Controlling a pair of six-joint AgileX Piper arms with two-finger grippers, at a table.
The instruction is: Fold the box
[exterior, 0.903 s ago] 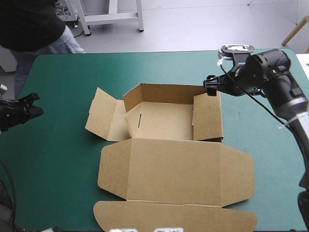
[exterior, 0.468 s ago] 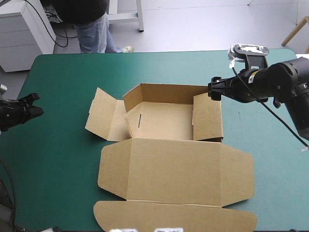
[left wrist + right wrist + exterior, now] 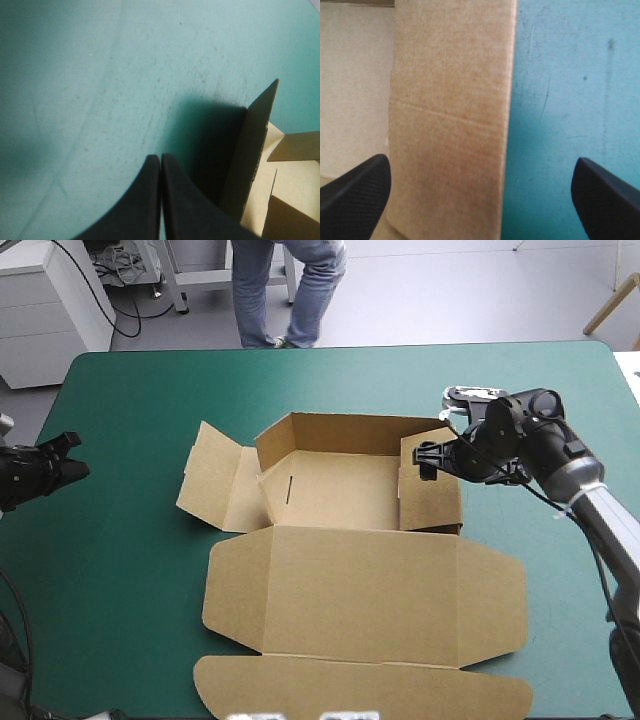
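Note:
The brown box (image 3: 345,540) lies mid-table as an open tray. Its back wall and right wall (image 3: 432,480) stand up, its left flaps (image 3: 215,480) are spread outward, and its lid (image 3: 365,595) lies flat toward the front. My right gripper (image 3: 428,456) hovers over the right wall, open. In the right wrist view the wall's board (image 3: 450,120) lies between the gripper's (image 3: 480,165) spread fingers, with teal-green cover beside it. My left gripper (image 3: 68,462) rests far left, shut, apart from the box. In its own view, that gripper (image 3: 160,162) points at bare table cover, with a raised flap (image 3: 250,150) off to the right.
The lid's front flap (image 3: 360,690) reaches the table's front edge. Teal-green cover (image 3: 130,540) stretches between my left gripper and the box's left flaps, and a strip of it (image 3: 560,590) lies right of the box.
My right gripper has come almost straight down over the box's right wall. The left arm and the box have not moved.

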